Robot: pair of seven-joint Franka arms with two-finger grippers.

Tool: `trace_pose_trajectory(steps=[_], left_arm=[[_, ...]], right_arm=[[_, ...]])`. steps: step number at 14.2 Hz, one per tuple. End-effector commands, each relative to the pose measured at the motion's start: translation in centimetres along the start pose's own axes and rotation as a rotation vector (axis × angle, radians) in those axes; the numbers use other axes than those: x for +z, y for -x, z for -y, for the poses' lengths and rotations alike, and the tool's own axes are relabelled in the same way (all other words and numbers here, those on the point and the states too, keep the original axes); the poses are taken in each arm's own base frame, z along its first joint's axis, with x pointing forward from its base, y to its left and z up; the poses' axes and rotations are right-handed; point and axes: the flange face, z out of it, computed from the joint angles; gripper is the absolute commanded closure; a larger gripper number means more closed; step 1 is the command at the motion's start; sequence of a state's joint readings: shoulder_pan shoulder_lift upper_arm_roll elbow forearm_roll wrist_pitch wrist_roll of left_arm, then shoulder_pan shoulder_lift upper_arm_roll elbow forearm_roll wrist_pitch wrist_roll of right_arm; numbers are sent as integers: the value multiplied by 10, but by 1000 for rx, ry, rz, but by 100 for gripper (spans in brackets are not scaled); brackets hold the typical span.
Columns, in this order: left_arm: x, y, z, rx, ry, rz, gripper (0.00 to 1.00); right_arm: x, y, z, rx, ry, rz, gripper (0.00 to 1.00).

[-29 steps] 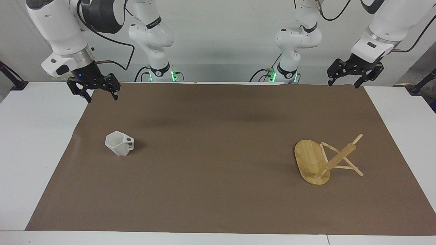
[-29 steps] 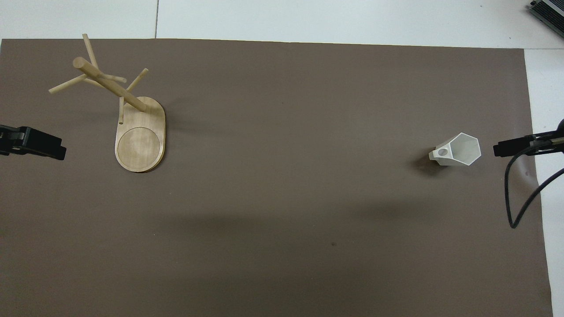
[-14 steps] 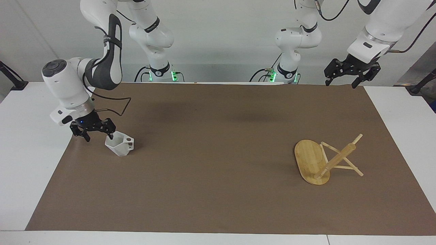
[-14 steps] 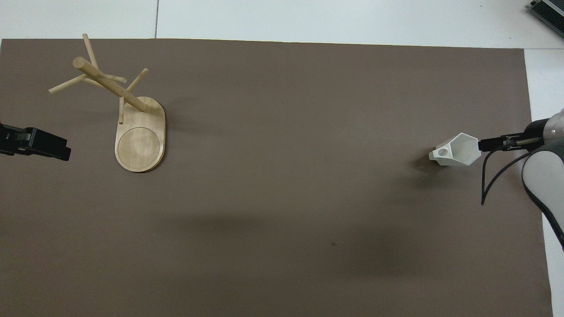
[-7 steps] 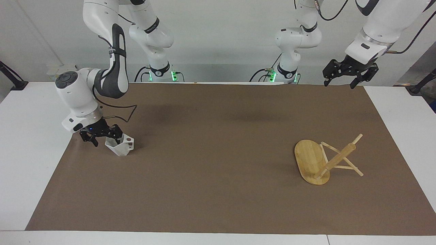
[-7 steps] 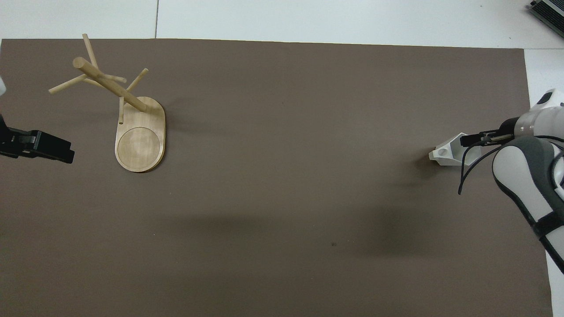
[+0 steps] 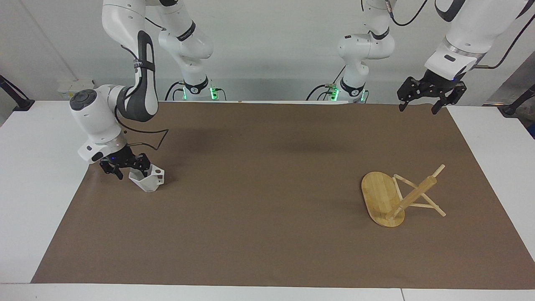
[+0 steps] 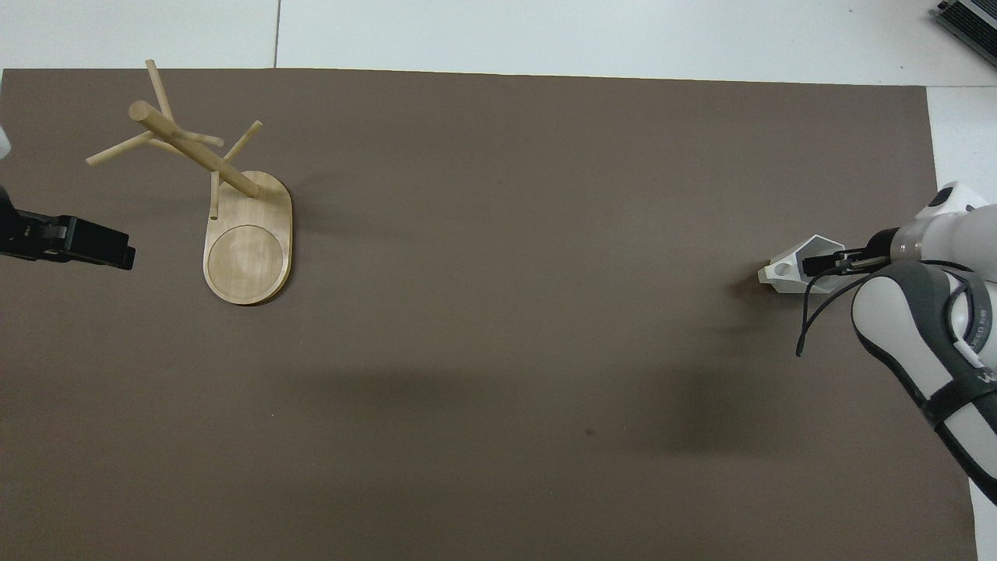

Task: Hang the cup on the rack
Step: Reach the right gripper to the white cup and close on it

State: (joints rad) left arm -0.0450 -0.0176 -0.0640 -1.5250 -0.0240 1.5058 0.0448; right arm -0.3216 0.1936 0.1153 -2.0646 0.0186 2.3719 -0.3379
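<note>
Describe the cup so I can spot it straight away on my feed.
On the brown mat, look toward the right arm's end, where the right gripper is down at it. The cup is small, white and faceted, with a squared handle with a round hole; the bamboo mug rack stands toward the left arm's end.

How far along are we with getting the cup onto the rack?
Early stage. Done: the right pincer is down at the cup, one finger inside its rim. In hand: taking hold; the cup sits on the mat. Left: lift, carry it to the rack, hook its handle on a peg. The left pincer waits, open, above the mat's edge.
</note>
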Motion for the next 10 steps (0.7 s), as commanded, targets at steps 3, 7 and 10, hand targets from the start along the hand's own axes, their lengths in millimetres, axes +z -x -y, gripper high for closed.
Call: trace_pose_trajectory(steps=[3,7,10], left_arm=[[1,9,-2,-5,-19,-16,0],[0,9,-2,-9,-18,-18,0],[0,7,-3,-4,-18,-33,0]], right_arm=[[-5,2,0,-4,4,-18,72],[-6,-1,3,23,1,-14,100],[-7,-2,6,21,0,-14,100]])
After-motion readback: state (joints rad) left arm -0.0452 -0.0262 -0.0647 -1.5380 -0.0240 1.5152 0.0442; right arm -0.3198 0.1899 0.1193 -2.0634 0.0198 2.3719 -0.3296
